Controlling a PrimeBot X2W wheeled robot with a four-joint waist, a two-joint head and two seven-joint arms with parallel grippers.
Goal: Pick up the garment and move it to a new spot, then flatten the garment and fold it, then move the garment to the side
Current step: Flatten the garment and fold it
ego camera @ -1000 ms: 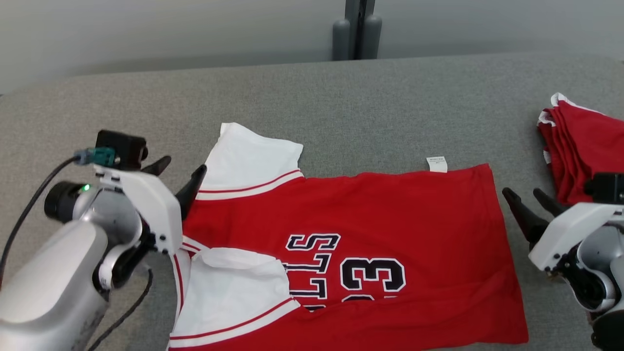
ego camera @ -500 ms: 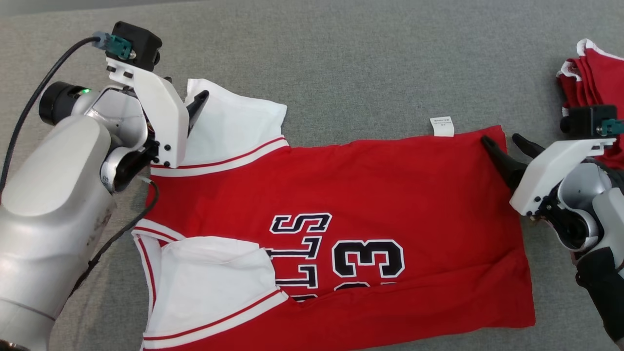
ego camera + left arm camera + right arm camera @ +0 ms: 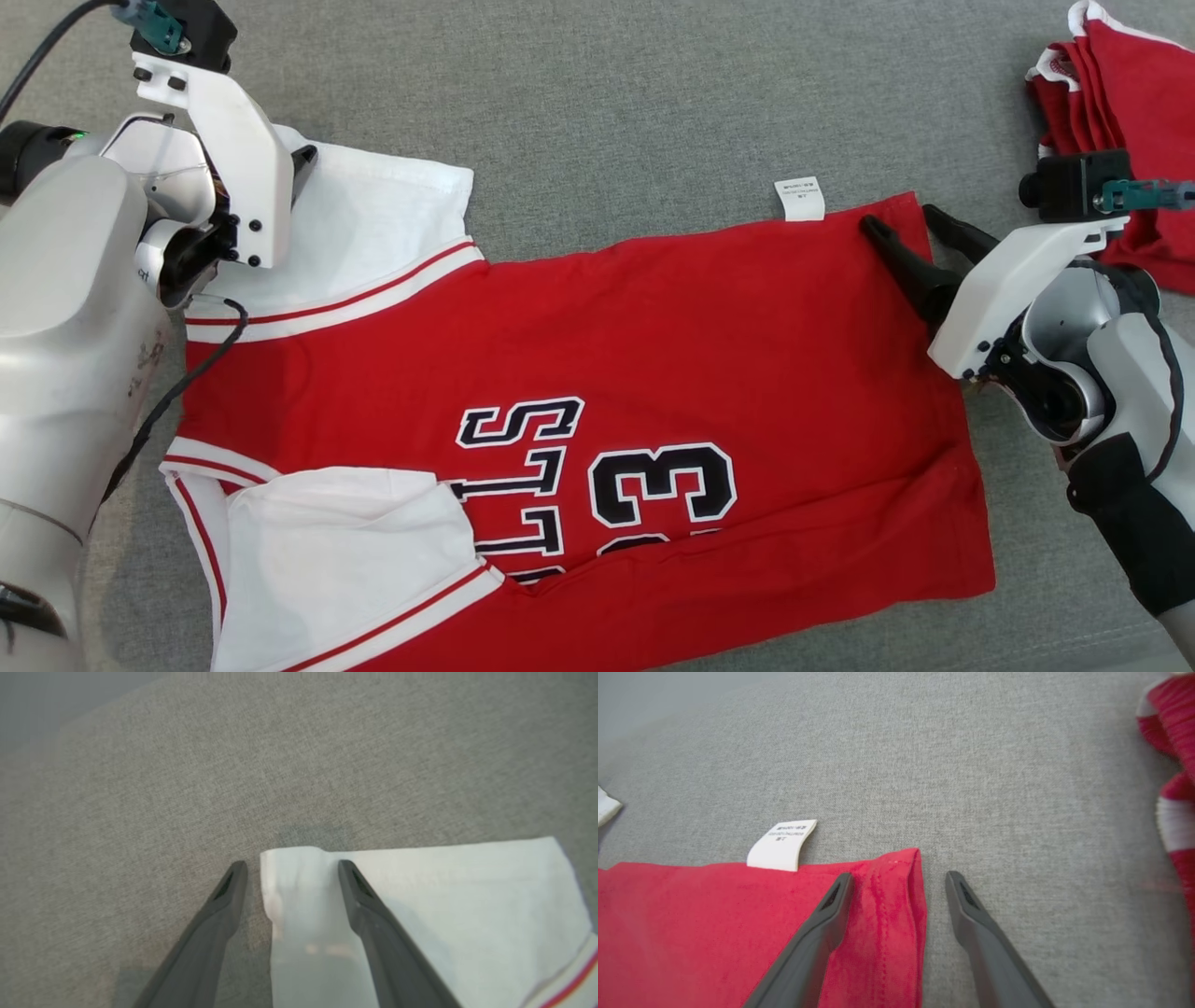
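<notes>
Pose: left claw [image 3: 289, 868] angled down, spread wide and empty, straddling the far corner of the white sleeve [image 3: 420, 896]. Right claw [image 3: 899, 877], equally wide and empty, straddles the far hem corner beside the label [image 3: 781, 845]. Red jersey [image 3: 579, 355] lies flat mid-bench [image 3: 653, 93], number up. Folded red stack [image 3: 1120, 93] sits at the right end.

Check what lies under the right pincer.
The open right pincer straddles a hem corner of the red jersey: one finger over red fabric, the other over grey tabletop. Anything beneath the jersey is covered.
</notes>
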